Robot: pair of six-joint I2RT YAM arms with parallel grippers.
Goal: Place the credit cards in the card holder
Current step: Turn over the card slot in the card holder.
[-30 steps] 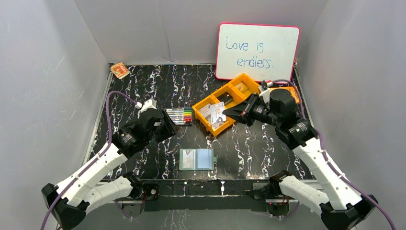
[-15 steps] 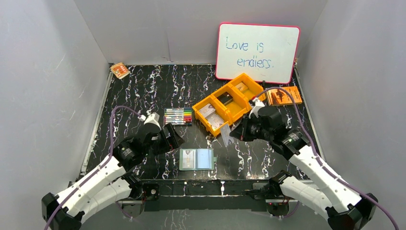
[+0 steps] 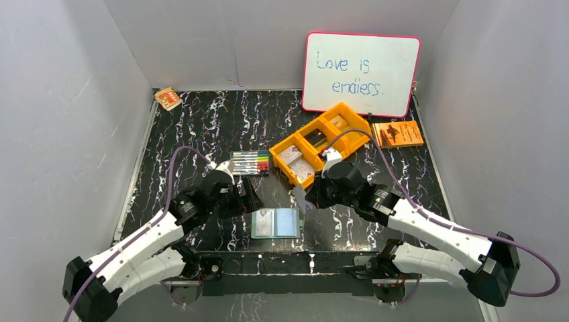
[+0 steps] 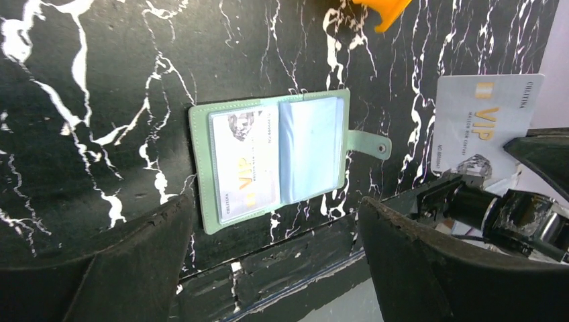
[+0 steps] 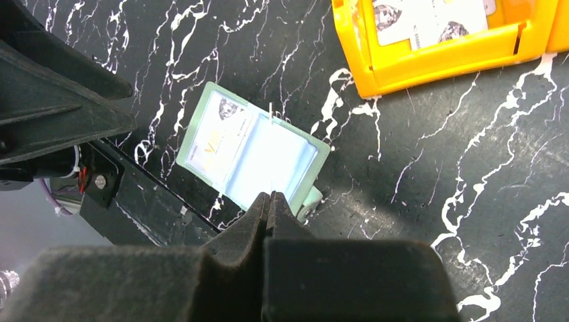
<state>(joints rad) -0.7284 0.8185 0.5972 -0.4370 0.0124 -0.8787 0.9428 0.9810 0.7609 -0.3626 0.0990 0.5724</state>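
Note:
The card holder [image 3: 276,223] lies open near the table's front edge, with one credit card [image 4: 243,166] in its left clear pocket. Its right pocket [image 4: 310,147] is pale blue. My right gripper [image 3: 307,196] is shut on a whitish VIP credit card [image 4: 478,124], held upright just behind the holder's tab [image 4: 368,143]. From the right wrist this held card [image 5: 271,134] shows edge-on above the card holder [image 5: 228,144]. My left gripper [image 3: 252,196] stands open and holds nothing, just behind the holder's left half. More credit cards [image 3: 293,156] lie in the orange bin.
The orange three-compartment bin [image 3: 339,109] sits behind the right gripper, and its corner [image 5: 376,74] is near in the right wrist view. A pack of markers [image 3: 249,162], a whiteboard [image 3: 362,72], an orange booklet [image 3: 397,133] and a small packet [image 3: 168,98] lie farther back.
My right arm has carried the card from the bin down and left to the holder. The left gripper has opened wide and moved forward and right toward the holder.

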